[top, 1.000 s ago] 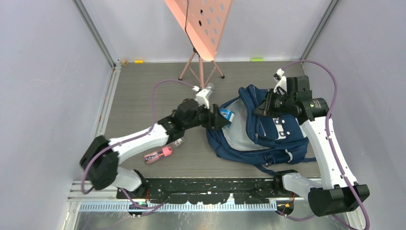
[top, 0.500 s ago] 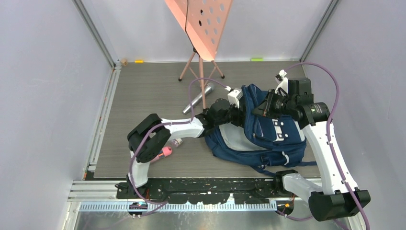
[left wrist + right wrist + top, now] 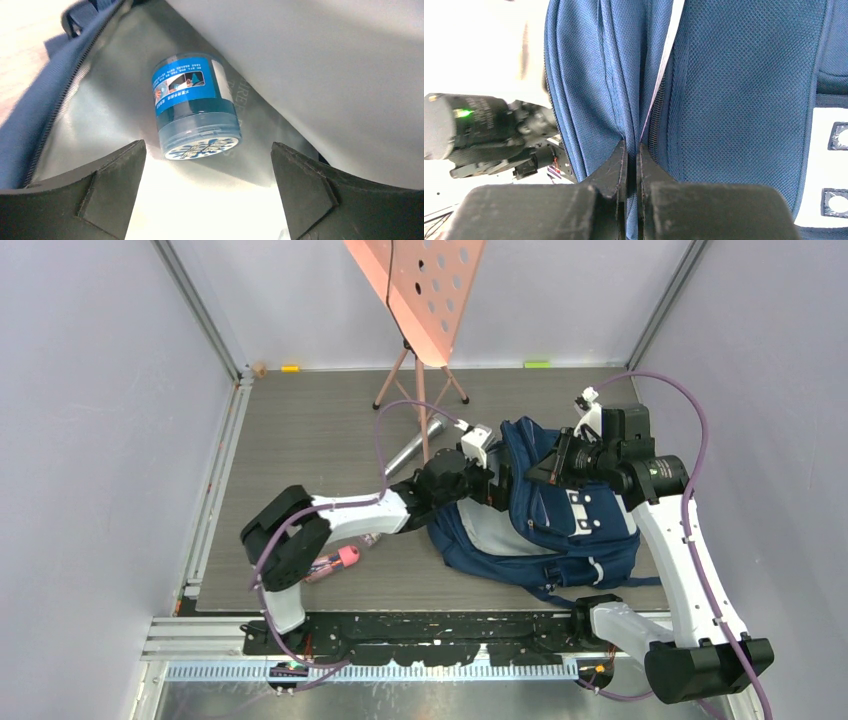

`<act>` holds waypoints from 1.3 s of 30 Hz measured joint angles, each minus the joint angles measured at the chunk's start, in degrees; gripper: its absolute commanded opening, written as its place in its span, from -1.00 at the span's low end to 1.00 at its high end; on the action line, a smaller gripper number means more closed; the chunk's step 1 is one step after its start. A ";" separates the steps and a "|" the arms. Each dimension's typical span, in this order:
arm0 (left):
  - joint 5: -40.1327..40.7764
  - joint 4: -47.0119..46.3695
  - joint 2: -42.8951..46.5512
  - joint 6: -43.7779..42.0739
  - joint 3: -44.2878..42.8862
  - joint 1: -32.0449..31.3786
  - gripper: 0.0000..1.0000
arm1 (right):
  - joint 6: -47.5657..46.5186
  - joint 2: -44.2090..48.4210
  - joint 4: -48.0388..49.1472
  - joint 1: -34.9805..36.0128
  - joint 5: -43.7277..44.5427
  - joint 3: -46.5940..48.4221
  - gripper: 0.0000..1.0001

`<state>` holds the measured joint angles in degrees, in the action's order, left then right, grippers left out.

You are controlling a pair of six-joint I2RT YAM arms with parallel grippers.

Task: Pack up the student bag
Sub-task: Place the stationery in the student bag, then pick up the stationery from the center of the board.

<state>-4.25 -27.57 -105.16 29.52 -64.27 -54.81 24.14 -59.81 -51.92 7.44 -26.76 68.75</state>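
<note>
The student bag (image 3: 560,525), navy blue with grey patches, lies on the table right of centre with its mouth facing left. My left gripper (image 3: 495,487) is at that mouth. In the left wrist view it (image 3: 207,147) stands open, and a small blue-labelled jar (image 3: 195,107) lies free on the bag's grey lining (image 3: 100,100) just beyond the fingertips. My right gripper (image 3: 545,472) holds up the bag's upper flap; in the right wrist view it (image 3: 631,145) is shut on a fold of blue fabric (image 3: 744,90) beside the zipper.
A pink perforated stand (image 3: 420,300) on a tripod rises at the back centre. A silver cylinder (image 3: 408,452) lies by its legs. A pink-capped item (image 3: 335,562) and a small clear bottle (image 3: 370,538) lie under my left arm. Grey walls close in on both sides.
My left arm carried the blue jar into the bag's mouth, then its jaws opened and the jar now lies loose inside. The right gripper has kept its hold on the flap.
</note>
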 measured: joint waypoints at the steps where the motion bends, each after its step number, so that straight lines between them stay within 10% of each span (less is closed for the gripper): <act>1: 0.26 0.59 1.38 -0.52 0.50 0.00 0.99 | 0.00 0.00 0.00 0.00 -0.04 0.00 -0.99; 18: 11.82 42.84 40.85 -10.12 12.57 4.33 0.99 | -0.46 0.22 -0.15 0.00 0.11 0.00 -0.99; 27: 15.82 62.73 42.45 -10.16 21.22 5.88 0.99 | -0.66 0.22 -0.15 0.00 0.04 0.00 -0.99; 39: 19.28 62.10 38.03 -11.85 21.59 8.61 0.99 | -1.49 1.33 -0.37 0.00 0.09 -0.35 -0.99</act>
<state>15.03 34.52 -67.13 17.67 -42.68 -46.19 22.65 -58.48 -52.29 7.44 -26.68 68.40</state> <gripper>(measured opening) 0.994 0.087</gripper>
